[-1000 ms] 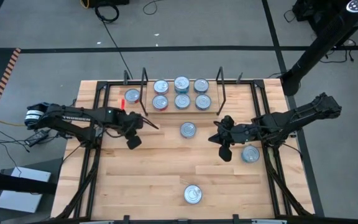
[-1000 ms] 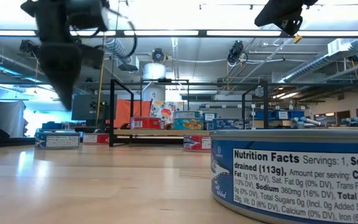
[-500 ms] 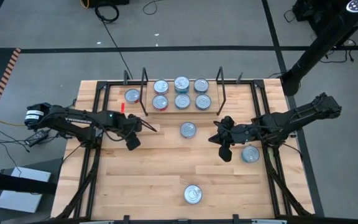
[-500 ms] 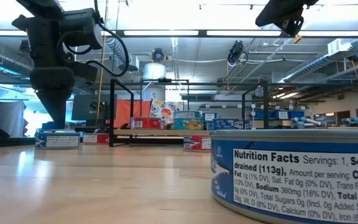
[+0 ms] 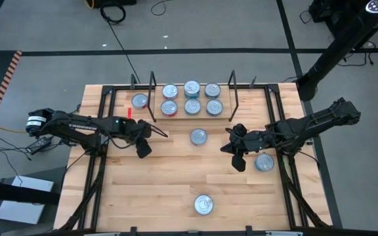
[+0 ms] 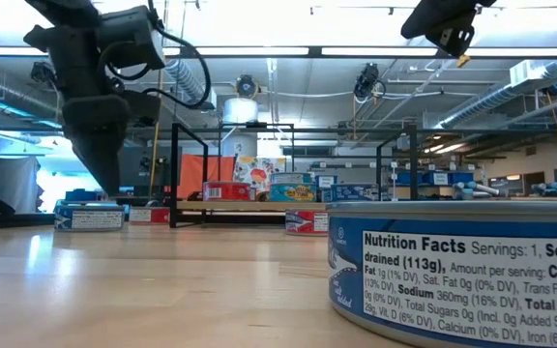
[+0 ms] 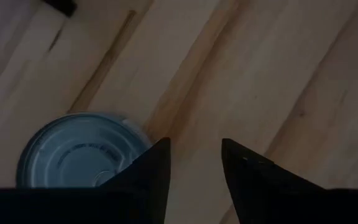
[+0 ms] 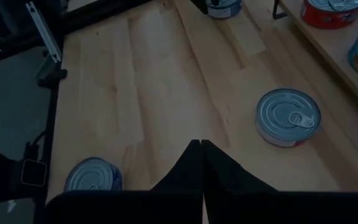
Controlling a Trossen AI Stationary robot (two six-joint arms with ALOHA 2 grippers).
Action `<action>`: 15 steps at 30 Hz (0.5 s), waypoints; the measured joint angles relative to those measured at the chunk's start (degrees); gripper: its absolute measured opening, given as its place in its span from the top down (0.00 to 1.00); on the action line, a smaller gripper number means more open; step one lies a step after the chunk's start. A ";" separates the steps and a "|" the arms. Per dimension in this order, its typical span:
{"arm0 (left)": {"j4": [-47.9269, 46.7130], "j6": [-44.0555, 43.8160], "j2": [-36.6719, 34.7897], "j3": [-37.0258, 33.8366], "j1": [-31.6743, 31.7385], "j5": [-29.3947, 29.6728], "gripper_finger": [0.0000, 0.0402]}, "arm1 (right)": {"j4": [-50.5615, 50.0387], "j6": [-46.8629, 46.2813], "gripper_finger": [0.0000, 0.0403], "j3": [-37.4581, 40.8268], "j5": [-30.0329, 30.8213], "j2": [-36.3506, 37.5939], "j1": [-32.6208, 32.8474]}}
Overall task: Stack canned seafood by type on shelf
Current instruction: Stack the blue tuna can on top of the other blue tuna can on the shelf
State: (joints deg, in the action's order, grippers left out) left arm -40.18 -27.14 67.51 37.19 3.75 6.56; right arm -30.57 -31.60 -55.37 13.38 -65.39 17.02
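My left gripper (image 5: 143, 145) hangs open, fingers pointing down, just above a blue-labelled tin (image 6: 90, 218) on the table's left part. In the left wrist view the gap between the fingers (image 7: 194, 162) lies over bare wood, with the tin's silver lid (image 7: 79, 158) beside and partly behind one finger. My arm hides that tin in the high view. The shelf (image 5: 153, 98) stands at the far edge with several tins (image 5: 191, 107) on its board. My right gripper (image 5: 237, 157) is shut and held high over the table's right part (image 8: 201, 149).
Loose tins stand on the table: one left of the shelf (image 5: 140, 101), one in the middle (image 5: 198, 137), one by the right arm (image 5: 264, 162), one at the near edge (image 5: 203, 204). Bare wood lies between the near tin and the grippers.
My left gripper has come down toward the blue-labelled tin on the left and shifted slightly toward the table's right. It now stands low over that tin. The right arm and all tins have kept still.
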 joint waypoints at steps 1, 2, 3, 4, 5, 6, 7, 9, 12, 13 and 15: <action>0.11 -0.12 0.00 0.00 0.00 -0.04 0.63 | 0.00 -0.22 0.99 0.00 -0.04 0.00 0.00; -0.15 -0.38 0.00 0.00 0.00 -0.06 0.63 | 0.00 -0.38 0.99 0.00 -0.10 0.00 0.00; -0.69 -0.73 0.00 0.00 0.00 0.04 0.63 | -0.04 -0.39 0.99 0.00 -0.13 0.00 0.00; -1.49 -1.54 0.00 0.00 0.00 0.34 0.63 | -0.04 -0.39 0.99 0.00 -0.13 0.00 0.00; -2.38 -1.90 0.04 0.00 0.00 0.96 0.63 | -0.04 -0.39 0.99 -0.01 -0.12 0.00 0.00; -3.20 -2.05 0.29 0.00 0.00 1.48 0.63 | -0.05 -0.39 0.99 -0.01 -0.11 0.00 0.00; -4.10 -2.26 0.57 0.02 0.00 1.66 0.63 | -0.06 -0.39 0.99 -0.01 -0.11 0.00 0.00; -5.56 -2.79 1.31 0.02 0.00 1.72 0.63 | -0.07 -0.37 0.99 -0.02 -0.11 0.00 0.00; -5.22 -2.87 2.95 0.02 -0.17 1.62 0.63 | -0.10 -0.32 0.99 -0.02 -0.11 -0.02 0.00; -4.85 -2.55 3.59 0.02 -0.34 1.54 0.63 | -0.13 -0.30 0.99 -0.02 -0.11 -0.02 0.00; -4.01 -1.74 5.09 0.15 -0.44 1.97 0.63 | -0.17 -0.29 0.99 -0.02 -0.11 -0.02 0.00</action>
State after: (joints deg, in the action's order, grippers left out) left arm -44.19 -28.88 72.59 37.34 3.31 8.53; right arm -30.74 -31.89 -55.40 13.28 -65.41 17.02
